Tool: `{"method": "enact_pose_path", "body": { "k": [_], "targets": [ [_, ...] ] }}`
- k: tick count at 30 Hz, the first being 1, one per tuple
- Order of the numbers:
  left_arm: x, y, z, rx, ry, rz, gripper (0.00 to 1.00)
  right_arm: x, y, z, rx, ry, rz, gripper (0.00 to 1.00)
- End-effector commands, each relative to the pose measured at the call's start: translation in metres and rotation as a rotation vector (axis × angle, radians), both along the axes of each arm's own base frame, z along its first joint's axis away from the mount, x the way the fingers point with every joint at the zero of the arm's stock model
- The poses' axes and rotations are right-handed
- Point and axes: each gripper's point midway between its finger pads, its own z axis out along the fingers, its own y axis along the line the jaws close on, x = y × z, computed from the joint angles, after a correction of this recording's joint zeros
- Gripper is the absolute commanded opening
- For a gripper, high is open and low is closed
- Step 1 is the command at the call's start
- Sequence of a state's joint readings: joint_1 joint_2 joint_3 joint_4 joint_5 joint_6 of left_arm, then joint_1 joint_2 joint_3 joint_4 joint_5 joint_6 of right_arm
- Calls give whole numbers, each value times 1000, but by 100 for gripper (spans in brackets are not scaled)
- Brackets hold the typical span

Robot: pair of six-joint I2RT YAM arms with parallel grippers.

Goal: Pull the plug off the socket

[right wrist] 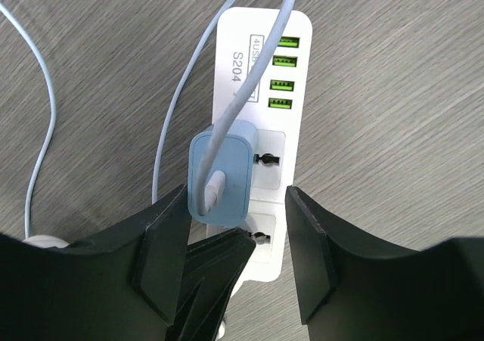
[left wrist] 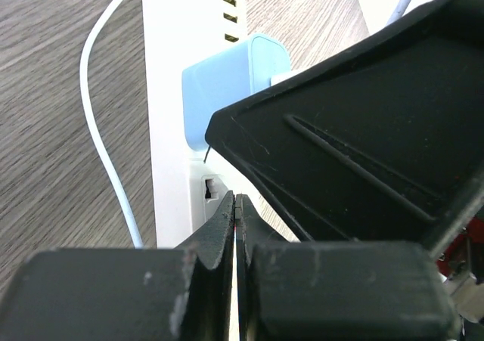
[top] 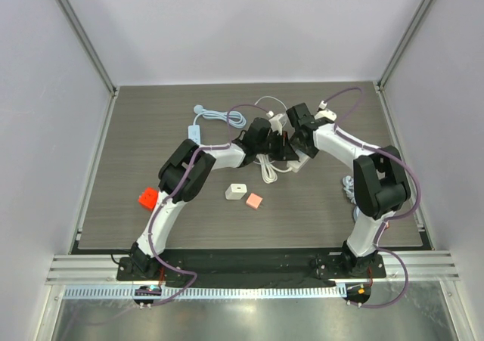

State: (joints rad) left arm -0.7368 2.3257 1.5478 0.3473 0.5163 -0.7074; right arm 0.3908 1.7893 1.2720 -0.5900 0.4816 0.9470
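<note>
A white power strip (right wrist: 261, 91) with green USB ports lies on the dark wood table. A light blue plug (right wrist: 231, 167) sits in its socket, a pale cable running from its top. My right gripper (right wrist: 236, 205) is open above it. Its left finger (right wrist: 162, 243) is close beside the plug and its right finger (right wrist: 310, 243) stands past the strip's other edge. My left gripper (left wrist: 236, 203) is shut and empty, its tips resting on the strip (left wrist: 170, 129) just below the plug (left wrist: 227, 84). It also shows in the right wrist view (right wrist: 215, 261). Both grippers meet at mid-table (top: 283, 143).
A red block (top: 147, 198), a white block (top: 236, 192) and a pink block (top: 254, 200) lie on the near half of the table. Pale cable loops (top: 231, 118) and a white adapter (top: 277, 119) lie behind the grippers. Walls enclose the table.
</note>
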Motion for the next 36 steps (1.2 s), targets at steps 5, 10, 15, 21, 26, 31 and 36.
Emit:
{"method": "enact_pose_path", "body": {
  "k": [5, 10, 15, 21, 26, 31, 36],
  "targets": [
    [2, 1, -11, 39, -10, 31, 0, 17, 0, 15, -41, -57, -60, 57],
    [2, 0, -16, 49, -10, 18, 0, 22, 0, 13, -64, -42, -49, 56],
    [4, 4, -22, 78, -12, 24, 0, 25, 3, 6, -64, -21, -37, 54],
    [5, 7, -29, 110, -18, 21, 0, 30, 8, -1, -69, 7, 0, 52],
    [5, 4, -31, 120, -13, 10, 0, 32, 5, 9, -85, -18, 2, 43],
    [8, 2, -34, 116, -1, 16, 0, 30, 5, 12, -82, -18, 12, 19],
    [9, 2, -47, 160, 37, 13, 0, 34, 11, 22, -54, -31, 34, 1]
  ]
}}
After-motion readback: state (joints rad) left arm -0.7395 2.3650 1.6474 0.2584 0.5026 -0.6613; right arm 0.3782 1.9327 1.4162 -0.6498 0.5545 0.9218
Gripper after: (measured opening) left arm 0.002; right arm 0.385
